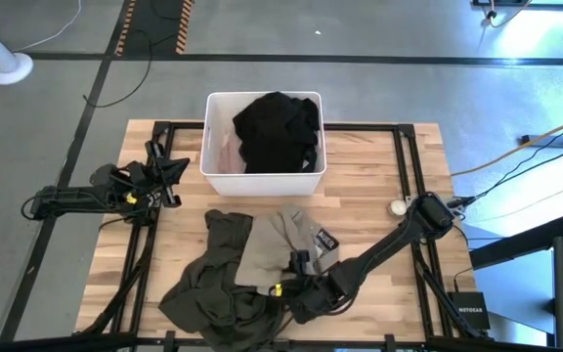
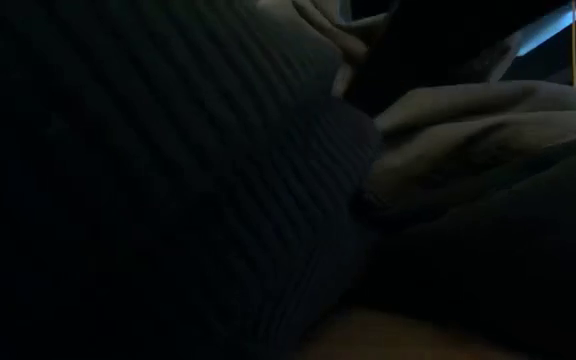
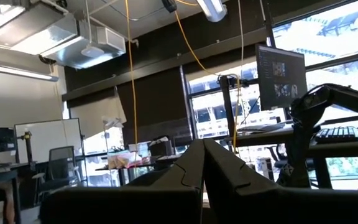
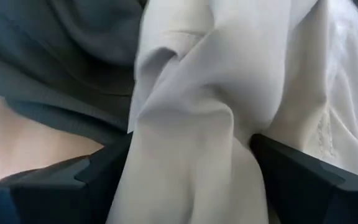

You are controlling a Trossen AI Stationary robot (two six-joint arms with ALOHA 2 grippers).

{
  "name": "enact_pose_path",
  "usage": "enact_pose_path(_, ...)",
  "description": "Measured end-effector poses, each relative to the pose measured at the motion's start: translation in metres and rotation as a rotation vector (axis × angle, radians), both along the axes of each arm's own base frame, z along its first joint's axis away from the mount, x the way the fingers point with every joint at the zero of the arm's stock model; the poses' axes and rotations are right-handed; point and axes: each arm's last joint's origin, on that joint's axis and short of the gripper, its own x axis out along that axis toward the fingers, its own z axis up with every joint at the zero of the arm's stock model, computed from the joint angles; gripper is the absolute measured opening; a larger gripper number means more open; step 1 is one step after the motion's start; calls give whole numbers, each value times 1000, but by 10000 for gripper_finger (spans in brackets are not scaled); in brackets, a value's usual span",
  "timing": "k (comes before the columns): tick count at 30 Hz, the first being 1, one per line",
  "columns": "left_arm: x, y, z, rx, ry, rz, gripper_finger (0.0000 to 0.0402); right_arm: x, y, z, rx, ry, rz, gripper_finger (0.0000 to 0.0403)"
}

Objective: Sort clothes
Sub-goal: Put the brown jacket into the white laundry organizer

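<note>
The right gripper (image 1: pixel 283 286) is down at the near edge of the table (image 1: pixel 379 166), pushed into the heap of clothes there. Its two dark fingers (image 4: pixel 79 183) stand wide apart with a bunched fold of the beige-khaki garment (image 4: pixel 210 93) rising between them — the cloth fills the gap, though I cannot tell whether the fingers are pressing it or only straddling it. From above, that beige piece lies in the middle of the near pile, partly over the dark olive-green garment (image 1: pixel 213 284), which spreads out to the left and toward the near edge.

The left gripper (image 1: pixel 169 168) waits off to the left side of the table, lifted clear of the clothes, its fingers (image 3: pixel 185 174) pressed together with nothing in them.

At the far middle of the table sits the white bin (image 1: pixel 262 176). A black garment (image 1: pixel 277 132) is heaped in it (it fills most of the opening), and a pale pink garment (image 1: pixel 225 154) shows along the bin's left inner side beneath it.

The level camera at the table's near edge sees little — dark ribbed cloth pressed close against it, with a paler fold to the right.
</note>
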Motion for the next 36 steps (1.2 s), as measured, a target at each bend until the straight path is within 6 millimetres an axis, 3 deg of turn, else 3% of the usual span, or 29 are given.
enact_pose_path(5,0,0,0,-14,-4,-7,0,0,-9,-2,-47,37,-27,317)
enact_pose_path(9,0,0,0,-19,-6,-10,0,-3,-23,-6,-111,126,-55,283)
enact_pose_path(13,0,0,0,-19,-6,-10,0,-2,-32,-6,-115,151,-101,216)
enact_pose_path(20,0,0,0,-19,-6,-10,0,0,-36,-7,-114,152,-109,52)
enact_pose_path(22,0,0,0,-19,-6,-10,0,-1,-35,-7,-117,153,-107,23)
enact_pose_path(28,0,0,0,-19,-6,-10,0,-1,-36,6,-167,157,-145,42)
enact_pose_path(36,0,0,0,-19,-6,-10,0,7,-33,55,-198,116,-133,23)
